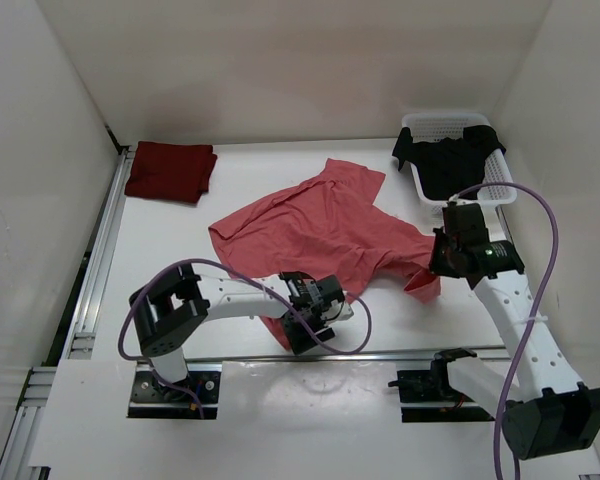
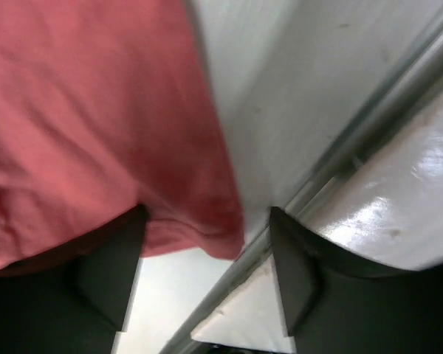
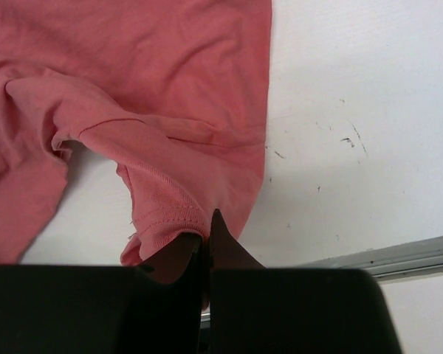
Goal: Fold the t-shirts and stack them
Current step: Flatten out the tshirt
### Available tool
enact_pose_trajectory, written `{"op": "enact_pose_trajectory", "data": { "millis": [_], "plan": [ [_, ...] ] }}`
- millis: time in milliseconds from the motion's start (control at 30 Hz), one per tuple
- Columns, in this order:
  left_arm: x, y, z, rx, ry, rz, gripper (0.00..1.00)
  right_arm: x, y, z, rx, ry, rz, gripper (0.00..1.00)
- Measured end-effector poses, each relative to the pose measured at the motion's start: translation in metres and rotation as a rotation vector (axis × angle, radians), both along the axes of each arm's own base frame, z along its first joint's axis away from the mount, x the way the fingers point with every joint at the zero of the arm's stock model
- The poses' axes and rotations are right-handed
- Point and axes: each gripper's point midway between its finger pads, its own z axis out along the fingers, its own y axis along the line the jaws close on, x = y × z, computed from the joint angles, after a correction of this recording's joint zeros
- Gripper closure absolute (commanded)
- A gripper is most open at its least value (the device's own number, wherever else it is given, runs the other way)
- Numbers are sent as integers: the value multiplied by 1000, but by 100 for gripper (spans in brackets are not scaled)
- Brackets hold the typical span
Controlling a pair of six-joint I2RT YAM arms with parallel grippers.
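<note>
**A:** How many t-shirts do we count on this table (image 1: 280, 160)?

**B:** We count three. One maroon t-shirt (image 1: 170, 170) lies folded at the far left corner. One black t-shirt (image 1: 450, 160) sits in the white basket (image 1: 440, 122) at the far right corner and drapes over its rim. One salmon pink t-shirt (image 1: 320, 225) lies unfolded and rumpled across the middle, slightly apart from the maroon one and near the basket.

**A:** Do we see just the one basket?

**B:** Yes, one basket, with only the black shirt in it.

**A:** And how many arms do we have on the pink shirt?

**B:** Both. The left gripper (image 1: 302, 333) is low at the shirt's near hem. From its wrist camera we see two dark fingers (image 2: 111, 273) standing well apart. The pink hem hangs into the gap beside the left one and is not pinched.

**A:** What about the other arm?

**B:** The right gripper (image 1: 438, 268) is at the shirt's right side. Its wrist view shows the two fingers pressed together on a stitched edge of the pink cloth, which bunches up into folds from that pinch. From above we see that corner doubled over by the gripper.

**A:** Do we make out anything else nearby?

**B:** One metal rail (image 3: 399, 254) runs along the table's near edge, just beyond the cloth.
</note>
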Motion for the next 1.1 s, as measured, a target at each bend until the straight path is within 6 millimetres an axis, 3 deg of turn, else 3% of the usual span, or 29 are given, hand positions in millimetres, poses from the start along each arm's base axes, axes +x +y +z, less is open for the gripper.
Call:
{"op": "enact_pose_trajectory", "data": {
  "millis": [67, 200, 233, 433, 533, 600, 667, 700, 767, 800, 867, 933, 1000, 1100],
  "plan": [
    [2, 4, -2, 7, -12, 0, 33, -2, -1, 1, 2, -10, 0, 100],
    [4, 14, -4, 3, -38, 7, 62, -5, -1, 4, 7, -30, 0, 100],
    [4, 16, -4, 3, -38, 13, 89, -6, -1, 3, 7, -28, 1, 100],
    [21, 28, -2, 13, -57, 78, 90, -4, 7, -5, 35, 6, 24, 100],
    [56, 49, 0, 50, -120, 190, 90, 9, 13, -17, 38, 67, 38, 100],
    [102, 72, 14, 72, -167, 343, 90, 33, 19, -15, 26, 119, 46, 100],
    [174, 88, 43, 45, -269, 525, 90, 92, 29, 14, 18, 82, 55, 100],
    [223, 97, 68, 12, -340, 630, 90, 132, 37, 38, 16, 6, 58, 100],
    [306, 111, 121, -77, -500, 779, 90, 189, 47, 86, 7, -126, 67, 100],
    [345, 124, 155, -130, -598, 852, 90, 214, 53, 114, 9, -215, 72, 100],
    [393, 152, 222, -219, -776, 967, 90, 239, 64, 165, 12, -373, 95, 100],
    [401, 170, 272, -275, -889, 1023, 90, 228, 76, 192, 6, -440, 137, 100],
    [389, 174, 307, -315, -951, 1036, 90, 204, 90, 202, -14, -459, 197, 100],
    [351, 168, 324, -338, -968, 1008, 90, 159, 114, 185, -56, -431, 292, 100]
  ]
}}
